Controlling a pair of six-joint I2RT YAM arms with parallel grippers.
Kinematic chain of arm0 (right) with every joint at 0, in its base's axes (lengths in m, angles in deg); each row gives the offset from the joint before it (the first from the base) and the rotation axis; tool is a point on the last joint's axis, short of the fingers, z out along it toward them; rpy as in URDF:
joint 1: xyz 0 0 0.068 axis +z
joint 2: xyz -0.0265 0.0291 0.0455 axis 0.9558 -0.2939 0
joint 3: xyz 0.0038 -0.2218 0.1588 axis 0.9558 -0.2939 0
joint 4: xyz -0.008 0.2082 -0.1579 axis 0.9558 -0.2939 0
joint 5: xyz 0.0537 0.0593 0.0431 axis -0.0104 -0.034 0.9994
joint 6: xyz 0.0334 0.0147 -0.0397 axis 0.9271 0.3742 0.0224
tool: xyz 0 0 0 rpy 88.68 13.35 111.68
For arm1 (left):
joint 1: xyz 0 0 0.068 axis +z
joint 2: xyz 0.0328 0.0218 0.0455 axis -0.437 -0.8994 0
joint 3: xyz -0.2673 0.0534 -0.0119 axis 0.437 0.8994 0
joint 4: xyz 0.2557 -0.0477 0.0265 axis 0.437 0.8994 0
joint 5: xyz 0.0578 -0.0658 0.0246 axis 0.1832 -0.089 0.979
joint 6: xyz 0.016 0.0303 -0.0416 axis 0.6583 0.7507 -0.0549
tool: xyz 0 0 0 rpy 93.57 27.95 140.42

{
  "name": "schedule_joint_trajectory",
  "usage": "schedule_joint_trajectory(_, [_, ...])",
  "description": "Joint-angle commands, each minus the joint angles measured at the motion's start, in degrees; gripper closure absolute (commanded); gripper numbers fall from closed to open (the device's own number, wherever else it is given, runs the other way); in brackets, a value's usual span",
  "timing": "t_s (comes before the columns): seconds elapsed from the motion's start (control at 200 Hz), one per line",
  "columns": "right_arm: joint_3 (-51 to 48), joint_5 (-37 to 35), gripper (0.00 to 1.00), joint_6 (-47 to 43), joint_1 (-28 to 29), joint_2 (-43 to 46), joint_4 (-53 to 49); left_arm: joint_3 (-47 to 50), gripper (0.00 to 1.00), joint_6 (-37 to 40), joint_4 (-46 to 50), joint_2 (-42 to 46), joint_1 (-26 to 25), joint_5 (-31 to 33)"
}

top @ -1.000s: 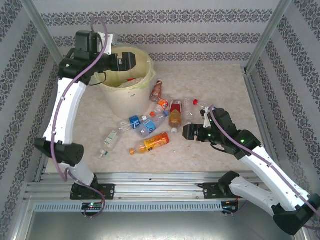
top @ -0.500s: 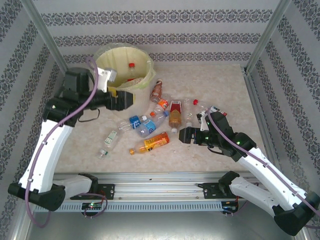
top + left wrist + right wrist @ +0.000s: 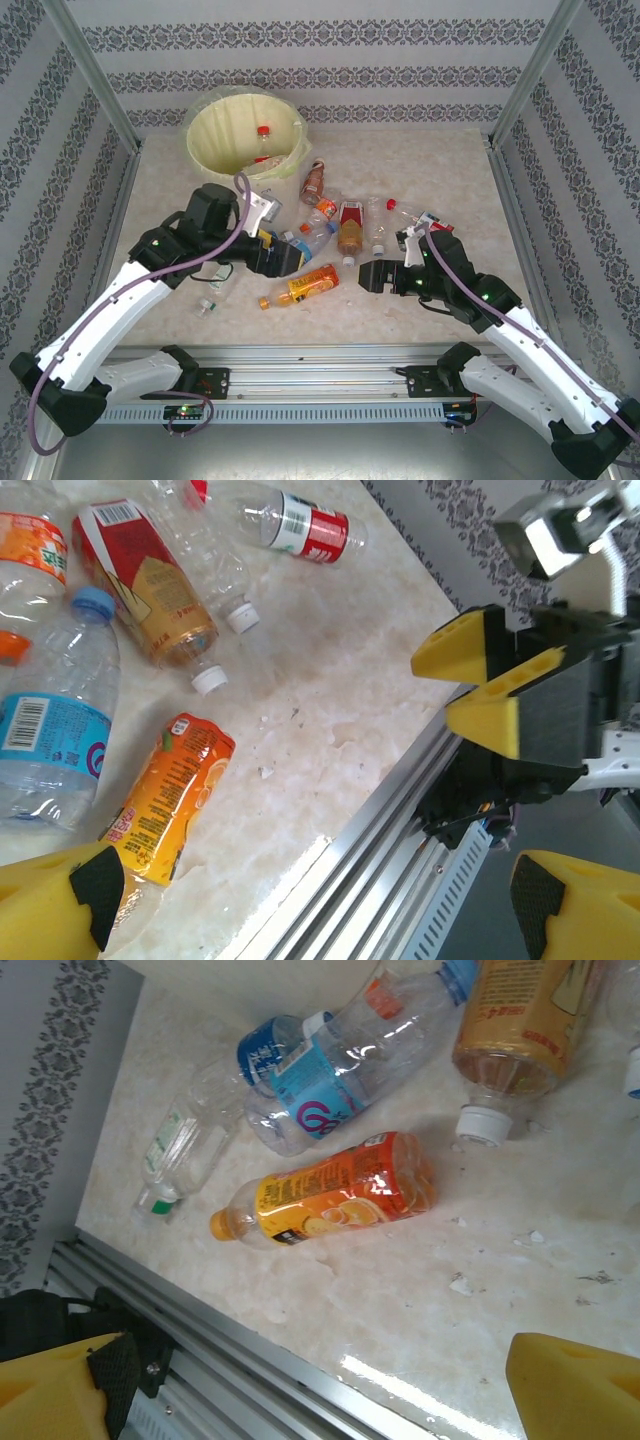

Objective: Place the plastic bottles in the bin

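Between the left gripper's [image 3: 320, 910] blunt, yellow foam-tipped fingers [image 3: 60, 900], spread wide and empty, lies glossy marbled tabletop [image 3: 330, 730]. Just beside one tip is a crumpled orange-labelled bottle [image 3: 165, 800]. To the other side of that orange-labelled bottle, apart from it, the right gripper [image 3: 320, 1390] also gapes with nothing held. Further out, clear ribbed plastic bottles [image 3: 349, 232] lie on their sides in a loose cluster at mid-table, several touching. At the far left stands the round, pale yellow bin [image 3: 212, 118], bag-lined, with a red-capped bottle [image 3: 262, 131] inside.
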State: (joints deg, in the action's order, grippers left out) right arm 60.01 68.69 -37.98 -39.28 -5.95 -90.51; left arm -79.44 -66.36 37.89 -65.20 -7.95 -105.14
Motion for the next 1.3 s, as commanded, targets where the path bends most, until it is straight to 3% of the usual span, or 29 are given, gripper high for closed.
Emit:
schedule_joint_trajectory(0.0, [-1.0,3.5,0.02,-0.9,0.6,1.4,1.1,0.8,0.00,1.2,-2.4,-2.4,-2.6,4.2])
schedule_joint_trajectory(0.175, [-0.6,6.2,0.02,0.1,0.4,2.5,2.0,3.4,0.00,6.6,-1.3,-8.2,-5.7,10.4])
schedule_joint_trajectory(0.42, [-0.1,4.8,0.02,-0.1,0.1,2.8,-0.2,2.5,0.01,12.3,1.7,-17.4,-8.4,14.8])
schedule_joint_trajectory(0.619, [-0.1,4.2,0.02,-0.1,-0.7,3.0,-1.3,0.9,0.09,16.2,3.8,-23.9,-10.3,18.7])
schedule_joint_trajectory(0.964, [-0.8,4.0,0.02,0.0,-1.5,4.1,-1.9,-0.4,0.21,17.6,4.5,-32.2,-11.4,24.0])
schedule_joint_trajectory(1.294, [-1.6,4.3,0.02,0.0,-2.2,4.2,-1.7,-2.1,0.23,17.8,6.0,-37.6,-11.9,23.5])
